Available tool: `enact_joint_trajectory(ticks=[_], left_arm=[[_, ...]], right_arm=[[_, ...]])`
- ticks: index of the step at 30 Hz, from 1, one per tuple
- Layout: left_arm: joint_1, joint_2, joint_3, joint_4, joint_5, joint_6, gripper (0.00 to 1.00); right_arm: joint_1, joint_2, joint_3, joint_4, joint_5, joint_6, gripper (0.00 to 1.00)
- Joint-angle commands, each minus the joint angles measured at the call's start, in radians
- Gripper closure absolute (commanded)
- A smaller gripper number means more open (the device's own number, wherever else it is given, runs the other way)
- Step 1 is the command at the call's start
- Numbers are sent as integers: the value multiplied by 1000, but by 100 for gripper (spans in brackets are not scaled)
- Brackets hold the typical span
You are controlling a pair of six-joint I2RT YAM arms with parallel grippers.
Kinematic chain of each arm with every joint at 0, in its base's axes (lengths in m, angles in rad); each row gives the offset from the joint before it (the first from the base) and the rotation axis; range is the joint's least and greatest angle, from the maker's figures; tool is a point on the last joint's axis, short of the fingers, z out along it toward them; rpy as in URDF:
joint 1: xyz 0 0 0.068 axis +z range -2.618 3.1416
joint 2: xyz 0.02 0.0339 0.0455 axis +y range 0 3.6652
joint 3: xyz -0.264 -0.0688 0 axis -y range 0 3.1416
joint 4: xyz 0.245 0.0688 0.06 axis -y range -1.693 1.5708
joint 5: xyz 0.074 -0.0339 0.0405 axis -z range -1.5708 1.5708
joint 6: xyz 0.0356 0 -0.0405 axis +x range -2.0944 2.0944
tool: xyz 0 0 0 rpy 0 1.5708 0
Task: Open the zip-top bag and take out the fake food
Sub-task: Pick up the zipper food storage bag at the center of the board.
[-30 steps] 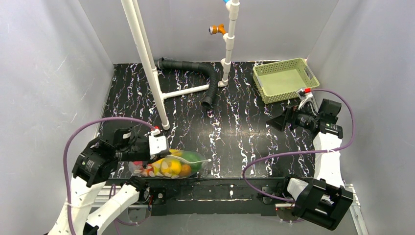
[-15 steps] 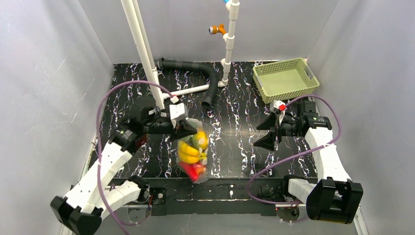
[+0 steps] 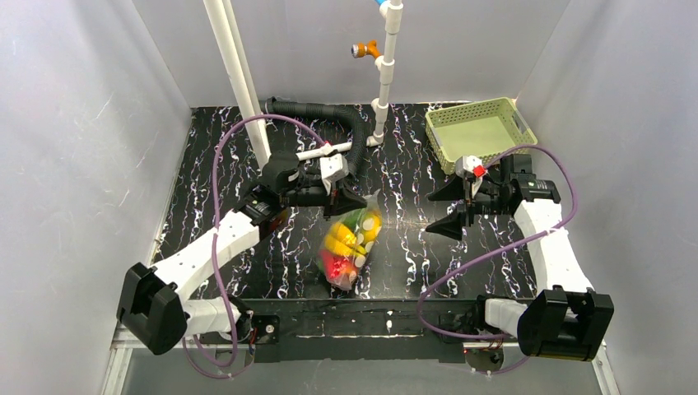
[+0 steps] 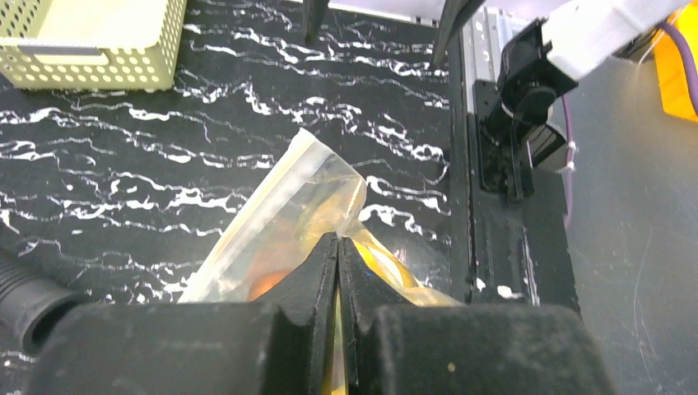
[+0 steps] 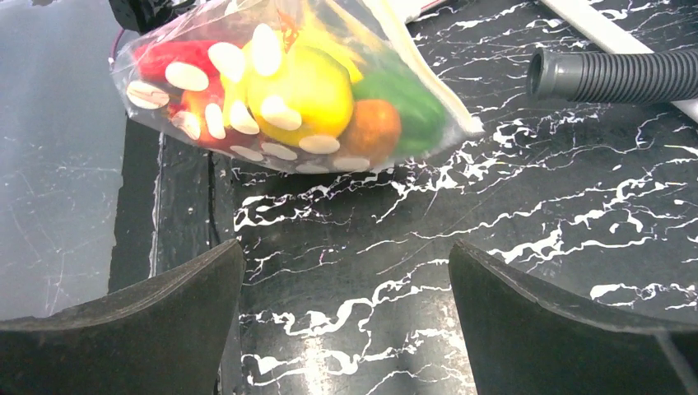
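Observation:
The zip-top bag (image 3: pixel 351 241), clear with pale round dots, hangs tilted over the middle of the table, its bottom near the front edge. My left gripper (image 3: pixel 349 206) is shut on the bag's top edge; in the left wrist view the fingertips (image 4: pixel 339 244) pinch the plastic next to the zip strip (image 4: pixel 272 210). Inside lies the fake food: a yellow lemon (image 5: pixel 306 86), a green piece (image 5: pixel 405 100), an orange-brown piece (image 5: pixel 372 129) and a red piece (image 5: pixel 171 58). My right gripper (image 3: pixel 431 216) stands open just right of the bag (image 5: pixel 280 90), nothing between its fingers (image 5: pixel 346 276).
A green basket (image 3: pixel 480 132) stands at the back right. White PVC pipes (image 3: pixel 247 90) rise at the back, with a black corrugated hose (image 3: pixel 354 140) lying beside them on the black marbled table (image 3: pixel 395 247). Grey walls close in three sides.
My left gripper carried the bag from over the near-left table edge right toward the centre. My right gripper swung left toward the bag, still open.

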Motion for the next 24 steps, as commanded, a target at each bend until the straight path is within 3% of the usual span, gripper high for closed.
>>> enact_joint_trajectory(ticks=[1, 3, 7, 10, 18, 24], left_arm=[[-48, 44, -19, 290, -4, -132, 100], [-66, 88, -24, 351, 5, -166, 100], [-73, 120, -77, 433, 52, -193, 100], [-73, 128, -79, 331, 59, -156, 100], [-74, 72, -196, 283, 31, -146, 100], [-72, -15, -197, 102, -2, -36, 100]], right_arm=[[9, -63, -87, 209, -58, 235, 1], [10, -84, -122, 291, -21, 308, 0], [10, -82, -129, 297, -3, 311, 0], [10, -69, -141, 275, -29, 267, 0], [31, 4, -92, 20, -34, -63, 0], [148, 40, -1, 14, 113, -112, 0]])
